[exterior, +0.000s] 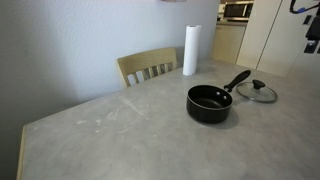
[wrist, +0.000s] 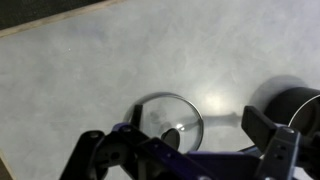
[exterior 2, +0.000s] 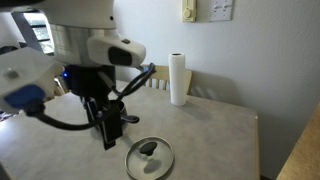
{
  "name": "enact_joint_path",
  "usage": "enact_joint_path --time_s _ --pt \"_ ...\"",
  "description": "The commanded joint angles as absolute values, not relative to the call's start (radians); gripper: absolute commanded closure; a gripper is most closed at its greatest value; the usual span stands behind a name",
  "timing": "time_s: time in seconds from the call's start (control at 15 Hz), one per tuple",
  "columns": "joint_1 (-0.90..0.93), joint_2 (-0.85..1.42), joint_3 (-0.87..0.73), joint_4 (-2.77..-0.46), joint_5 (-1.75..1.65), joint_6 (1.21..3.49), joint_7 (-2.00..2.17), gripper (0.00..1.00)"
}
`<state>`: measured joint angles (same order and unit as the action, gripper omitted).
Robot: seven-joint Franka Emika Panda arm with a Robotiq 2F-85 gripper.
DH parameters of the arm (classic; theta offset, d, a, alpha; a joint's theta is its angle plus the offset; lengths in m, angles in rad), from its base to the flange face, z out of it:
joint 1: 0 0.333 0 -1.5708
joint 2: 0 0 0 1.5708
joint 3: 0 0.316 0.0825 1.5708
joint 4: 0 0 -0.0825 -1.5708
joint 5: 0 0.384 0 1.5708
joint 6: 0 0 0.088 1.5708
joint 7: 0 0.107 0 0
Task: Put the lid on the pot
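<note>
Presently, in the wrist view, the gripper (wrist: 172,135) is recorded along the lower edge of the frame, its jaws spread wide and empty. Beneath it, at lower centre, the lid (wrist: 168,112) is seen lying flat on the table (wrist: 90,60), dark knob uppermost. The pot (wrist: 297,105) is noted at the right edge of that frame, near the lid but apart from it, and partly cut off.

In an exterior view the gripper (exterior 2: 108,128) is observed hanging above the table at centre left, with the lid (exterior 2: 149,158) to its lower right at the bottom edge. The pot appears to be screened by the arm there, though this cannot be confirmed.

In an exterior view the pot (exterior: 209,104) is found right of centre, uncovered, its handle (exterior: 238,80) pointing to the upper right. The lid (exterior: 256,91) lies just beside that handle, on its right. Farther back, a white paper-towel roll (exterior: 190,50) is seen upright at the table's far edge, and a wooden chair (exterior: 148,66) is set to its left.
</note>
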<state>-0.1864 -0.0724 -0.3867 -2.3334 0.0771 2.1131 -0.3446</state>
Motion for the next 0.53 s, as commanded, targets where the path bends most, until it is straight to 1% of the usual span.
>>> enact_joint_path --time_s 0.0,0.27,0.47 --pt "-0.224 -0.042 -0.353 -2.32 0.094 2.115 -0.346 0.0" --pt "-0.23 0.0 -0.35 -2.292 0.104 2.116 -0.344 0.0" --pt "-0.237 0.064 -0.345 -2.287 0.138 2.207 -0.332 0.0"
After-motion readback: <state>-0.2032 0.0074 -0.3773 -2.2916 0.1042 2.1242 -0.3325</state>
